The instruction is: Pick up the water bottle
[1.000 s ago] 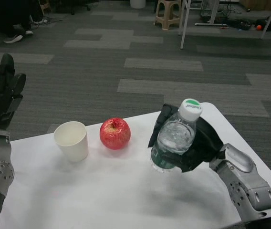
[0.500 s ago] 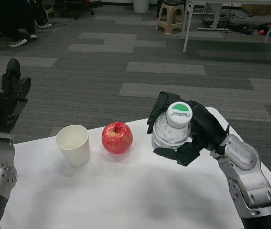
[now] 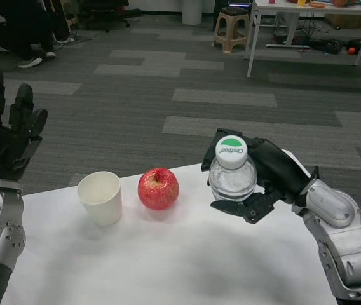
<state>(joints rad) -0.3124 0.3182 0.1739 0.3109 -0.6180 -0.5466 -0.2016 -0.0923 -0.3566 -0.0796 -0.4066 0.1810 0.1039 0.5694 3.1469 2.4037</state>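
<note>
Table (image 3: 168, 267) surface is lying white and broad nearest the camera, running out to its far edge. Over its right side the right hand (image 3: 266, 181) is wrapping its black fingers (image 3: 234, 208) around the water bottle (image 3: 232, 176), gripping the clear body from behind and beneath, with the fingers closing tight against the plastic. The bottle is tipping toward the camera so that its white cap with a green patch is facing up and forward, and its base is hidden, so whether it is clear of the table cannot be told. Just left of the bottle, and apart from it, a red apple (image 3: 158, 189) is sitting on the table, and beside that a white paper cup (image 3: 100, 197) is standing upright with its mouth open. At the left edge the left hand (image 3: 6, 133) is hanging raised above the table's near corner, fingers spread and pointing up, holding nothing. Beyond the table, grey carpet is stretching back to a stool (image 3: 232, 25), table legs and a seated person's legs (image 3: 25, 28) at the far left.
</note>
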